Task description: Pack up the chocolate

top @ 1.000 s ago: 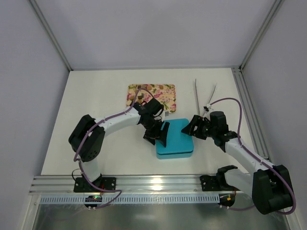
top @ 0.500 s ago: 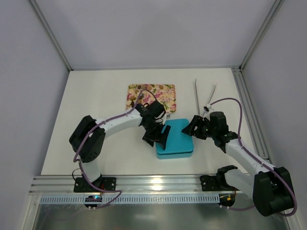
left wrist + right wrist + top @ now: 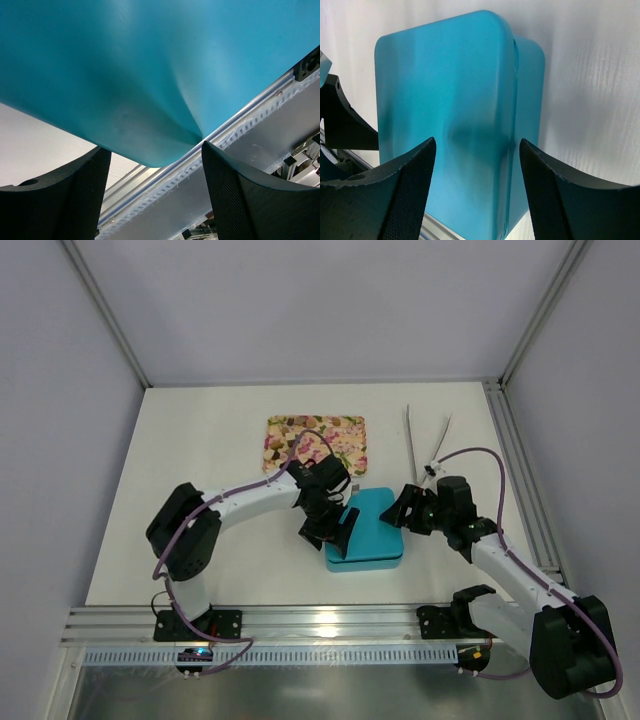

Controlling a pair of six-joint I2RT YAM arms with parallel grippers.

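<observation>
Key relation: the teal plastic rounded-corner box with lid (image 3: 368, 532) sits mid-table between both arms. It looks nearly square from above, so no clear long axis. The left gripper (image 3: 331, 528) is at the box's left edge, nearer than the right, with one finger over the lid and one off the side. In the left wrist view the fingers (image 3: 260, 200) are spread wide, and a rounded teal corner dips between them without being pinched; contact is unclear. The right gripper (image 3: 408, 512) is just beside the box's far-right corner, fingers wide apart and holding nothing; the box lies straight ahead of it, apart. The lid looks slightly offset from the base in the right wrist view. No chocolate pieces can be made out; they may be inside the box or lost in the pattern of the pink-and-cream flowered rectangular tray (image 3: 340, 430), just far of the box. Likely next move: the left fingers work the lid edge.
</observation>
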